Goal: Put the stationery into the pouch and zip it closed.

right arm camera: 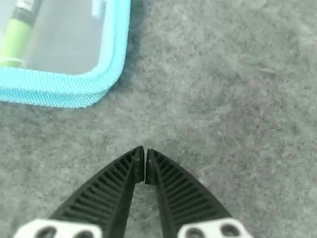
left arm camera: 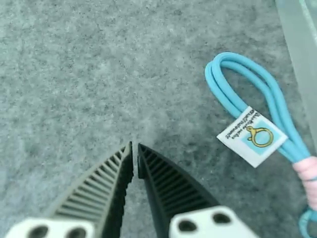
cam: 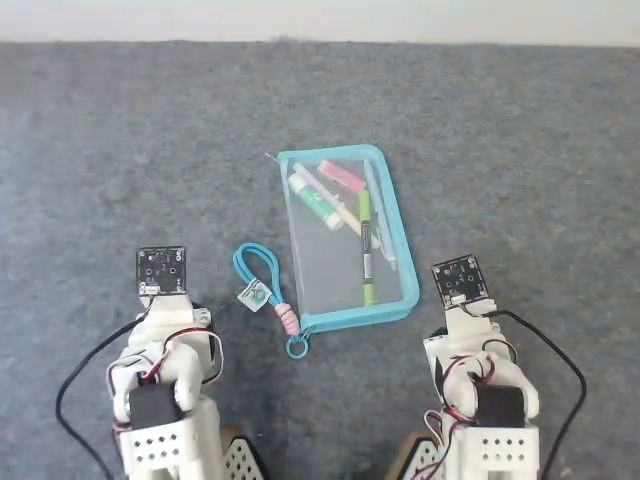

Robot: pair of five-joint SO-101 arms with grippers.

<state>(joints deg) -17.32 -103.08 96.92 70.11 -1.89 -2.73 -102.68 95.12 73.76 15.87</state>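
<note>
A clear pouch (cam: 330,270) with a turquoise border lies on the grey carpet mid-table, holding a green pen (cam: 366,245), a red item (cam: 341,176) and a green-and-white marker (cam: 315,202). A turquoise wrist strap (cam: 262,275) with a paper tag (cam: 255,296) and a pink band trails from its near-left corner. In the left wrist view the strap (left arm camera: 257,94) and tag (left arm camera: 251,136) lie to the right of my left gripper (left arm camera: 134,147), which is shut and holds nothing. My right gripper (right arm camera: 144,151) is shut too, hovering over carpet just short of the pouch corner (right arm camera: 106,74).
Both arms sit drawn back at the near edge, the left one (cam: 165,330) and the right one (cam: 470,340), with black cables looping beside them. A pale wall strip runs along the far edge of the carpet (cam: 120,140).
</note>
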